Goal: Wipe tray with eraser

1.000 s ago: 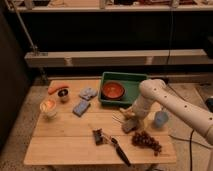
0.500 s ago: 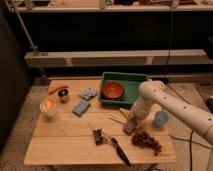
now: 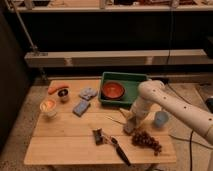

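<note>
Purple grapes (image 3: 146,140) and a black utensil (image 3: 119,150) lie unmoved at lower right of the worktop (image 3: 60,145). Just behind them the gripper (image 3: 130,127), wide earlier, now has its fingers clamped on the eraser (image 3: 127,120). Farther back, the green tray (image 3: 134,80) holds a bowl (image 3: 113,90).

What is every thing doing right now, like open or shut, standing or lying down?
gripper: low over the table, right of middle, shut on the eraser.
eraser: on the table, gripped, outside the tray.
tray: flat on the table, bowl inside.
bowl: upright in the tray.
cloth: crumpled, left of the tray.
sponge: lying flat.
grapes: lying on the table.
</note>
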`<state>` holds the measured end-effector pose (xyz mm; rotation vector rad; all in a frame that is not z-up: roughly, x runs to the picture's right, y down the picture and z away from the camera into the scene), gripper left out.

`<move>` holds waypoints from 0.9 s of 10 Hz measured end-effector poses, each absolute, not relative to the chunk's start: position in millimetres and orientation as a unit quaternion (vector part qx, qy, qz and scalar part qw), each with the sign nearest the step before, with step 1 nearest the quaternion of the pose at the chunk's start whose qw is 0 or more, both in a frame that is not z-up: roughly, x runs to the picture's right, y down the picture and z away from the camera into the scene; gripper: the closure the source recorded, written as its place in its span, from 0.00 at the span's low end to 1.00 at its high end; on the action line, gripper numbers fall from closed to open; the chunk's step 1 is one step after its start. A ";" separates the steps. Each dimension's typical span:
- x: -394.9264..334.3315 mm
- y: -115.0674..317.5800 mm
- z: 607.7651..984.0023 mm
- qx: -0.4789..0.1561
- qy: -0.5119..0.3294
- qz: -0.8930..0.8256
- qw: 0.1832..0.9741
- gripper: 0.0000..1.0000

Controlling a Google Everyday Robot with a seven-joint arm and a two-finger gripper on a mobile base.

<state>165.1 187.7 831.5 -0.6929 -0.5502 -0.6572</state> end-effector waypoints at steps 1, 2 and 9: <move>165.1 185.9 829.0 -0.327 -0.259 -0.313 0.853 1.00; 165.5 184.7 825.5 -0.327 -0.254 -0.315 0.854 1.00; 168.8 113.3 747.7 -0.308 -0.228 -0.340 0.859 1.00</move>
